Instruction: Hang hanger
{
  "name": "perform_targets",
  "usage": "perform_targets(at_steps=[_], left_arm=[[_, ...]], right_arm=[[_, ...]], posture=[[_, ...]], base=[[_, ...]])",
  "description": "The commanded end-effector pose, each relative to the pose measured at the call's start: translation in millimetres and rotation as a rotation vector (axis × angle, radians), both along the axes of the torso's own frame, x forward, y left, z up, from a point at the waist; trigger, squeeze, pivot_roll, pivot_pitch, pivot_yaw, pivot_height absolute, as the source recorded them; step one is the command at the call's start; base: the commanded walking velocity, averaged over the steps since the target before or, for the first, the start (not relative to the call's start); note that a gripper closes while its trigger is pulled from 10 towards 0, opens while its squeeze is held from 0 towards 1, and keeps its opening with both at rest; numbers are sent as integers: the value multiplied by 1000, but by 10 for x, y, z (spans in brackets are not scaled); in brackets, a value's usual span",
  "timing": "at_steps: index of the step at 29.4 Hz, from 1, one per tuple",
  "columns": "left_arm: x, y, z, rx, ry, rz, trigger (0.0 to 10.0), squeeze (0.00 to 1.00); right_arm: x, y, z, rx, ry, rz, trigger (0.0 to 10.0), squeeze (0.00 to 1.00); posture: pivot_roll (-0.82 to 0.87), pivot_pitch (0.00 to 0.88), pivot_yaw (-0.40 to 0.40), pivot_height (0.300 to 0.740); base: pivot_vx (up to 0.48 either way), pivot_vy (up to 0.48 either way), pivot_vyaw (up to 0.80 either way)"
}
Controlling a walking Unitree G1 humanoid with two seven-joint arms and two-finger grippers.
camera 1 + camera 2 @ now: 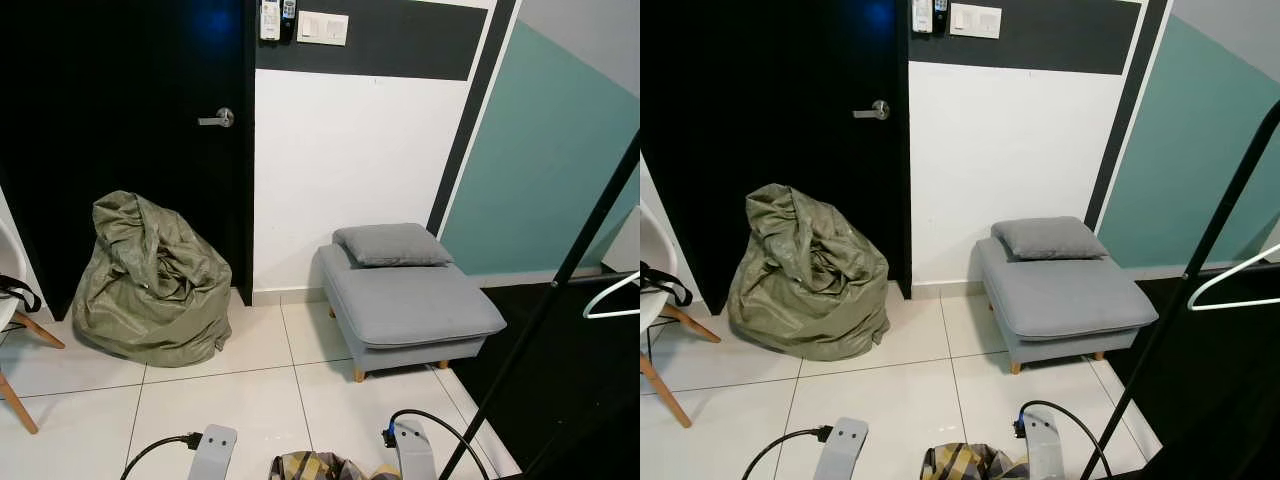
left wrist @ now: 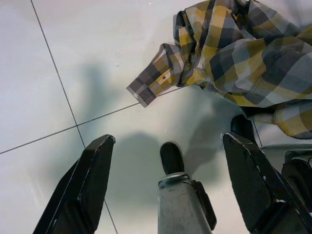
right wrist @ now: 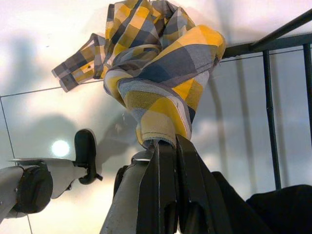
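- I am seeing the right gripper (image 3: 168, 146) clenching a fold of the yellow, grey and navy plaid shirt (image 3: 161, 63), its two black fingers pressing together on the cloth; the shirt is bunching above the fingertips with one cuffed sleeve trailing out over the white tiled floor (image 3: 39, 126).
- I am seeing the left gripper (image 2: 165, 146) hanging released over the floor, its fingers (image 2: 90, 175) standing wide apart with nothing between them; the shirt is lying just beyond them, its cuff touching a grout line.
- In the head views both silver forearms are showing at the lower edge, with the shirt bunching between them close to my body.
- A black clothes rack (image 1: 560, 270) is standing at my right, one pole slanting up across the picture, its base bars lying near the shirt in the right wrist view.
- The white hanger (image 1: 1230, 280) is hanging at the right edge beside that pole, apart from both grippers; I cannot tell what it is hooking on.
- Farther out, a grey footstool (image 1: 410, 305) with a grey cushion (image 1: 392, 244) on it is sitting against the white wall.
- A crumpled olive-green bag (image 1: 150, 280) is slumping by the black door (image 1: 120, 120), and a white chair (image 1: 15, 320) is showing at the left edge.
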State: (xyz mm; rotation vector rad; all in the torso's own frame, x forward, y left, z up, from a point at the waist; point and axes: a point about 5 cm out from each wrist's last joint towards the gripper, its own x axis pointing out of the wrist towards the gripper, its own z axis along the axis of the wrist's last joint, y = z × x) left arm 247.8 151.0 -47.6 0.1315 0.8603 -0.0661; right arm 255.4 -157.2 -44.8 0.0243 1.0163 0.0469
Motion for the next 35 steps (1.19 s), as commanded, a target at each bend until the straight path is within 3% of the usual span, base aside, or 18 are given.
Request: perform_targets(at_steps=[1,9,14,35], left_arm=[[-76,-4,-58,-13,26,15,10000,0],[-94,-17,-66,-37,26,38,10000,0],[-102,18,-70,-7,29,67,10000,0],[-91,-101,-62,31,14,-49,10000,0]], right_arm=[[-18,-10,-14,-8,-7,-1,10000,0],[-38,-17,-29,-14,-4,3,10000,0],[-45,-15,-34,-15,-3,3,10000,0],[-29,-30,-23,-66,-20,51,10000,0]], posture=[[84,0,-73,740],[78,0,-68,740],[78,0,-68,740],[65,0,-67,740]], base=[[0,0,0],[0,0,0],[0,0,0],[0,0,0]])
